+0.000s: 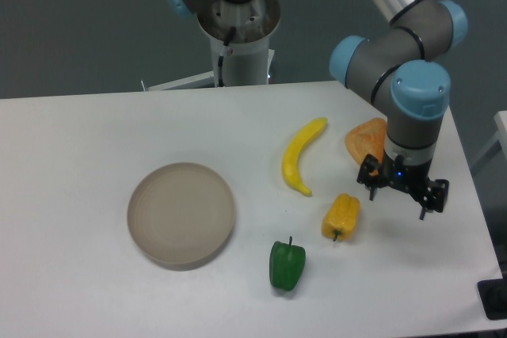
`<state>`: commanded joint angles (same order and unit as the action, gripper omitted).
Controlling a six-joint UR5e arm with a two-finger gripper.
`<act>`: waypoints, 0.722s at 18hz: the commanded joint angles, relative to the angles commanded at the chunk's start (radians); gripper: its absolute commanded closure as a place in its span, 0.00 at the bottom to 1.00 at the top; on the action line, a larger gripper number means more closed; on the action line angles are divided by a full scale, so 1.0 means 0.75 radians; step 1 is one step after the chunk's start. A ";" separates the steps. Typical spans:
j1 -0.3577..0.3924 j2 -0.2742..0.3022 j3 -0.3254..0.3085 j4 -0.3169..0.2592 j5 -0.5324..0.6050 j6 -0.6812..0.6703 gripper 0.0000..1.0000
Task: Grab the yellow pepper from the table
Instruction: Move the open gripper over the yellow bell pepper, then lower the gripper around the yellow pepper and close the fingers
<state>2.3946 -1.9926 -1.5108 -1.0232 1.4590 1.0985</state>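
The yellow pepper (341,217) lies on its side on the white table (95,140), right of centre, with its dark stem pointing toward the front edge. My gripper (398,201) hangs well above the table to the right of the pepper, a short gap away. Its two dark fingers (369,186) stand apart, open and empty.
A yellow banana (302,155) lies behind-left of the pepper. An orange wedge (367,141) lies behind the gripper, partly hidden by the arm. A green pepper (287,265) stands in front-left of the yellow one. A round tan plate (181,214) sits at centre-left.
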 joint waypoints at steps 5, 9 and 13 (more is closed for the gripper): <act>-0.016 0.010 -0.108 0.029 -0.066 -0.037 0.00; -0.037 0.014 -0.209 0.110 -0.062 -0.041 0.00; -0.037 0.016 -0.250 0.143 -0.062 -0.043 0.00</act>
<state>2.3669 -1.9804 -1.6981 -0.9158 1.4128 1.0661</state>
